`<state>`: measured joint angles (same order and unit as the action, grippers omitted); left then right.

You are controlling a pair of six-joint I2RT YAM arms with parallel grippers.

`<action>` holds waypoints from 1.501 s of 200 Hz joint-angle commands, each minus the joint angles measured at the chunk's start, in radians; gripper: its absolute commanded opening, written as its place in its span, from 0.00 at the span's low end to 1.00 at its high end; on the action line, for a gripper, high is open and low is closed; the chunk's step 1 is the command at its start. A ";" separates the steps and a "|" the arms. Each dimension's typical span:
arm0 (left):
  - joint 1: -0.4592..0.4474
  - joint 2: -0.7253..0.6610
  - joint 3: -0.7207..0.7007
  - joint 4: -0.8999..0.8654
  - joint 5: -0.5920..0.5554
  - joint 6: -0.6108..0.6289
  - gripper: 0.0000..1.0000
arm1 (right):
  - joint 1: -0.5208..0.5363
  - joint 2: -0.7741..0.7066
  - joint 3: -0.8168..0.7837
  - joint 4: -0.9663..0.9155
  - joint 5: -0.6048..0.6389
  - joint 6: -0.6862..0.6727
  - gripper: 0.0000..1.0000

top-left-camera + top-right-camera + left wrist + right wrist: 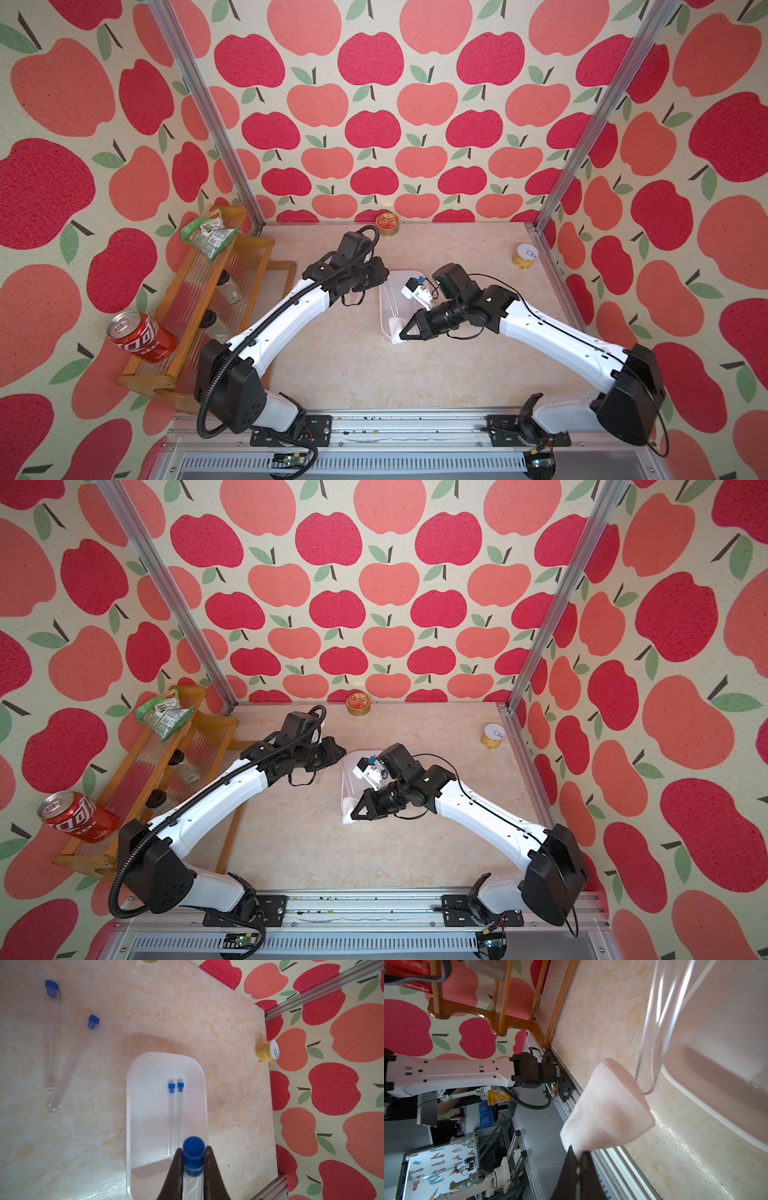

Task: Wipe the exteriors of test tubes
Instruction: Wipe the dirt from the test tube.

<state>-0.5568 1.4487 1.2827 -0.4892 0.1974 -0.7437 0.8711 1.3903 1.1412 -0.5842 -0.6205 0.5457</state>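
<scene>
Apple-print walls all round, marble-look counter below. The left claw is clamped on a test tube right at its blue cap, above the white tray. The right claw is pinched tight on a folded white cloth. In the right wrist view the tube's rounded tip meets the cloth edge; touching or just off, we can't tell. Two more tubes lie side by side in the tray. Two others lie on the bare counter, well apart from it.

We judge these light, stiff, slick & prob. brittle. The clear wall gives little friction, so the cap end is the best hold, w/ a gentle squeeze. The cloth is soft & should wrap round the shaft. Wipe lengthwise w/o levering against the cap grip.
</scene>
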 commanded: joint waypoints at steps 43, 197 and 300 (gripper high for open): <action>-0.013 0.001 0.025 0.003 0.030 -0.016 0.12 | -0.066 0.077 0.126 -0.114 0.122 -0.074 0.00; -0.069 0.054 0.035 0.035 0.037 -0.010 0.12 | -0.164 0.193 0.298 -0.194 0.103 -0.133 0.00; -0.068 0.093 0.099 0.017 0.036 0.021 0.12 | -0.075 0.005 0.063 -0.236 0.199 -0.086 0.00</action>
<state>-0.6262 1.5227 1.3495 -0.4698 0.2253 -0.7387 0.7891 1.4303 1.2320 -0.7963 -0.4683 0.4397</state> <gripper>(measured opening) 0.124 0.067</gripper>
